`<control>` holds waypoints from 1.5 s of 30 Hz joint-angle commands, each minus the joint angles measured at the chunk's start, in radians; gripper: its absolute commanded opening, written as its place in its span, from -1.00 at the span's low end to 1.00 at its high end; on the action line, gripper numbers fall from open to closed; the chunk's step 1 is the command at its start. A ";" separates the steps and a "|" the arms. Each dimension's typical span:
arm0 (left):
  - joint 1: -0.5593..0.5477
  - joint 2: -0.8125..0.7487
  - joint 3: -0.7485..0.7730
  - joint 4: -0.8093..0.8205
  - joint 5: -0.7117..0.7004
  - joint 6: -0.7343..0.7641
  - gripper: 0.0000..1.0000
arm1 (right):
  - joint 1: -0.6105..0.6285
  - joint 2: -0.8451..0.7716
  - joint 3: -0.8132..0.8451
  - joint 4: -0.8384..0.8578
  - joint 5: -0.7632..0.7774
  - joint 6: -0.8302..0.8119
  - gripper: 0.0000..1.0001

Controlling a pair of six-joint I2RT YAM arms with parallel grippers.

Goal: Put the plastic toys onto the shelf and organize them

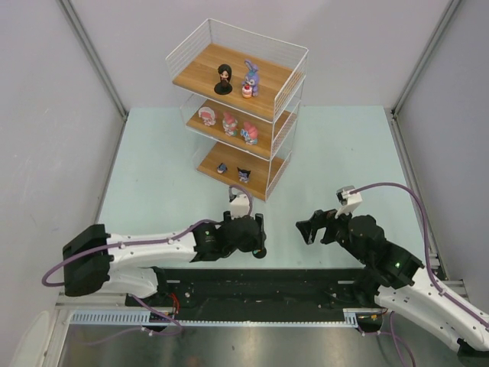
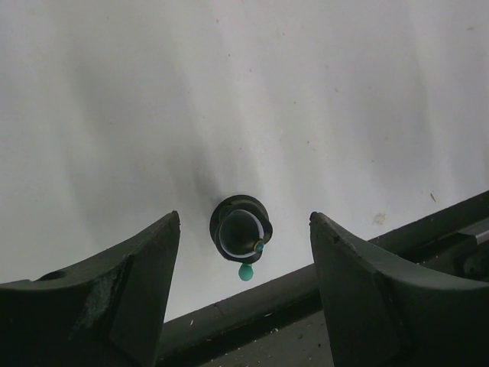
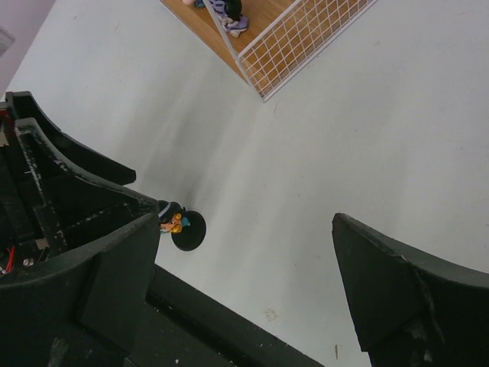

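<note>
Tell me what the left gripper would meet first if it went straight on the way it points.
Probably the dark-haired figurine on its round black base, standing on the table beyond the fingertips of the open left gripper; how far off is unclear.

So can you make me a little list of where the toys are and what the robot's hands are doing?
shelf: white wire, three wooden boards
top board: dark-haired figurine, purple-blue bunny
middle board: three pink-and-white figurines
bottom board: two small figurines
table: figurine on a round black base
left hand: open, pointing at that table figurine, not gripping
right hand: open, empty
</note>
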 commanded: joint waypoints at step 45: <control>-0.034 0.184 0.036 0.090 0.127 0.193 -0.24 | -0.004 0.008 0.035 0.003 0.005 0.007 0.99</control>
